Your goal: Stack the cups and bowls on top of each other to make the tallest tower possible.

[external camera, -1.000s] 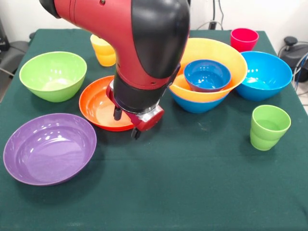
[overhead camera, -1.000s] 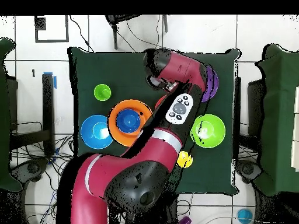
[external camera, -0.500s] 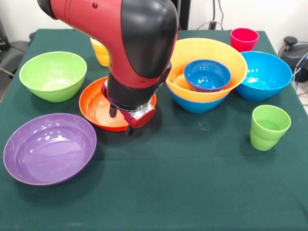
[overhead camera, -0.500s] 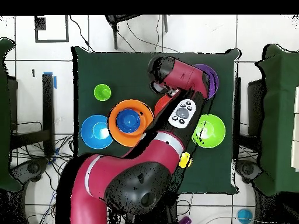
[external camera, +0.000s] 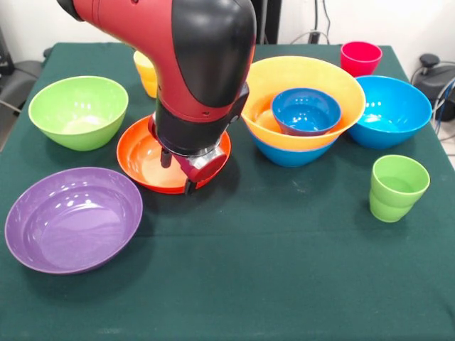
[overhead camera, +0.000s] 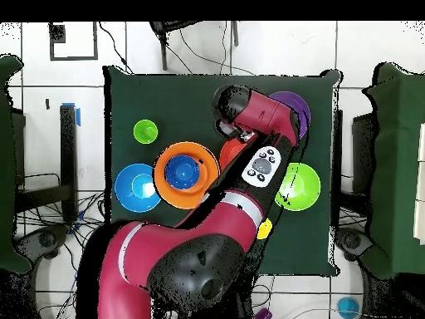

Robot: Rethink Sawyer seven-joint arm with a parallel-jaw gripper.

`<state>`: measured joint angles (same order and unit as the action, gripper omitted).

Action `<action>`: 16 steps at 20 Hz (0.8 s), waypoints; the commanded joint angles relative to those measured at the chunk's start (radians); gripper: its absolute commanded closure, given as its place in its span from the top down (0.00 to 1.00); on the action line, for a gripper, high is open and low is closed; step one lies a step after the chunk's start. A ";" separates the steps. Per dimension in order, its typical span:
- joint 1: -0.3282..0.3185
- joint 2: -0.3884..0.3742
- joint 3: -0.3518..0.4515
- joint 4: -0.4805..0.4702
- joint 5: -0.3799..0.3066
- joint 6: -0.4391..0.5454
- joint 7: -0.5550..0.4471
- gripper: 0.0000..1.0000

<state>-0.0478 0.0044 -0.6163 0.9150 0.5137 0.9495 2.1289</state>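
A start is made: at upper right of centre in the front view, the tower is formed by a small glossy blue bowl nested in a large yellow-orange bowl upon a blue one. The gripper is held over the shallow orange-red plastic bowl at centre left; it is open and empty. The remaining bowls and cups are judged unstacked.
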 commanded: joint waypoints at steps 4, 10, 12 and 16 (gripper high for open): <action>0.032 0.024 0.157 0.073 -0.026 -0.116 0.114 1.00; 0.041 0.038 0.168 0.084 -0.020 -0.150 0.132 1.00; 0.040 0.041 0.171 0.086 -0.021 -0.157 0.132 1.00; 0.038 0.037 0.178 0.101 -0.023 -0.171 0.124 1.00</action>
<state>-0.0335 0.0075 -0.5897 0.9480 0.5116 0.8421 2.1289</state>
